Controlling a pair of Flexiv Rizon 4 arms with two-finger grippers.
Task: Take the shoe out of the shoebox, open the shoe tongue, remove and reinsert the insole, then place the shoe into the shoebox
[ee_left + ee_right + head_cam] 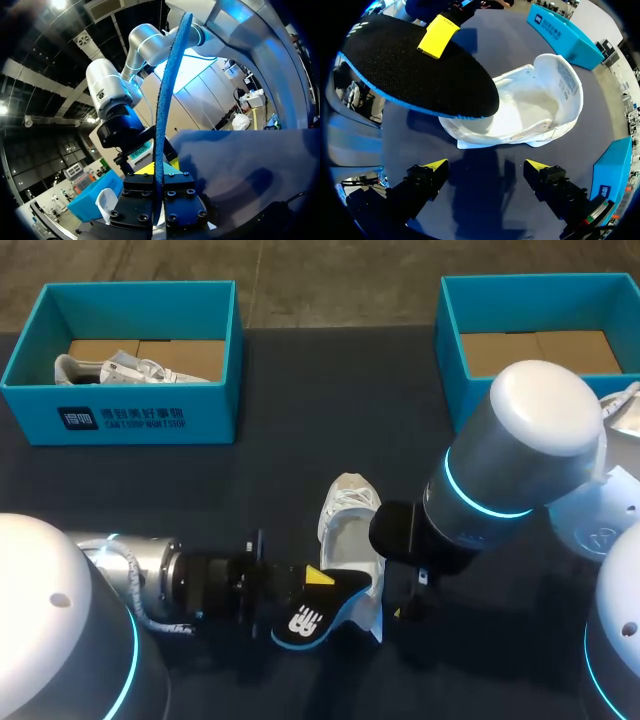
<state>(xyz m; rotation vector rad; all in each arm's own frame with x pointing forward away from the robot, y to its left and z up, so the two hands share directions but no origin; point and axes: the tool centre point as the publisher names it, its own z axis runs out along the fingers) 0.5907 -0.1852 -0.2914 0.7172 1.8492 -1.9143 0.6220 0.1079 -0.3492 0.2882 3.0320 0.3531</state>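
A white shoe [349, 523] lies on the dark table, its tongue pulled back and its inside showing in the right wrist view [525, 107]. My left gripper [318, 580] is shut on a black insole with a blue edge [308, 618], held just above the shoe's heel end. In the left wrist view the insole [166, 95] stands edge-on between the fingers of that gripper [159, 176]. My right gripper [485, 167] hangs open above the table beside the shoe, nothing between its fingers. From there the insole [415, 70] overlaps the shoe's opening.
A teal shoebox [120, 410] at the back left holds another white shoe [125, 370]. A second teal shoebox [455, 350] stands at the back right, partly behind my right arm [520, 450].
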